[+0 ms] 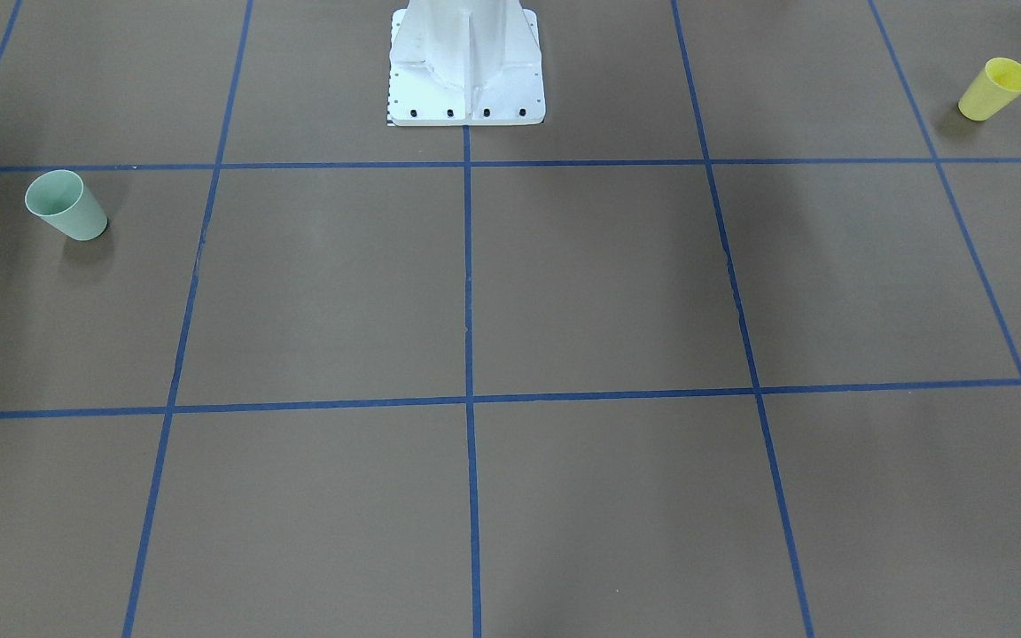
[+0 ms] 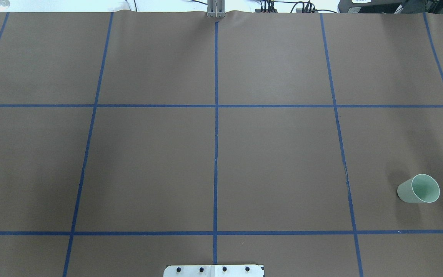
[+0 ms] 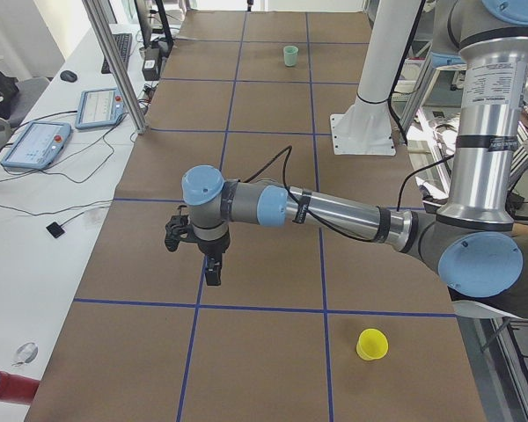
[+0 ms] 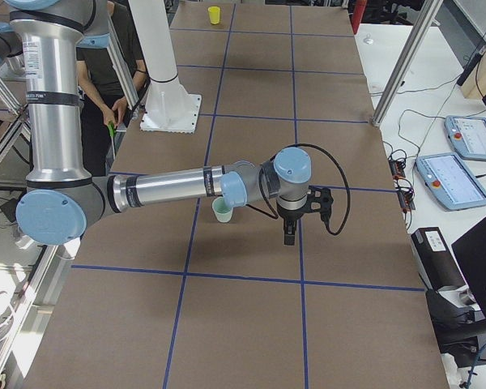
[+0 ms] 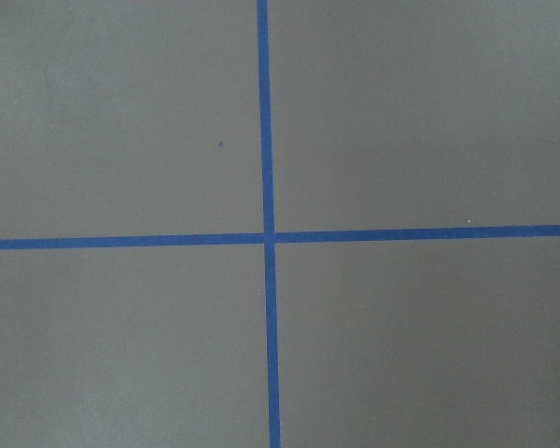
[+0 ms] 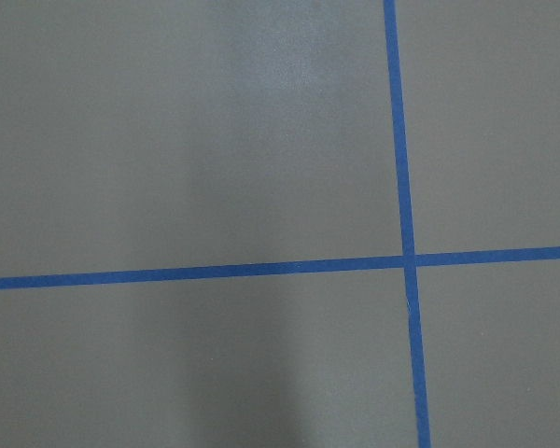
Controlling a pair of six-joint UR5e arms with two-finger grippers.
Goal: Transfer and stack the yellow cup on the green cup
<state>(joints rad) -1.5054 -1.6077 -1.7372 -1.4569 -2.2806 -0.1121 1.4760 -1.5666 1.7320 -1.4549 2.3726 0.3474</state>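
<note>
The yellow cup (image 1: 994, 89) stands upright, mouth up, near the table's end on the robot's left; it also shows in the exterior left view (image 3: 370, 344) and far off in the exterior right view (image 4: 215, 14). The green cup (image 1: 66, 206) stands upright near the opposite end (image 2: 418, 189) (image 4: 223, 210). My left gripper (image 3: 213, 272) hangs above the table, well away from the yellow cup. My right gripper (image 4: 288, 233) hangs just beyond the green cup, apart from it. Both grippers show only in side views, so I cannot tell if they are open or shut. Both wrist views show only bare table and blue tape.
The white robot base (image 1: 466, 75) stands at the table's robot-side edge. Blue tape lines (image 2: 216, 115) divide the brown table into squares. Metal posts (image 3: 114, 70) (image 4: 405, 65) and control tablets (image 3: 35, 142) (image 4: 470, 136) stand along the far side. A person (image 4: 105, 65) stands behind the robot.
</note>
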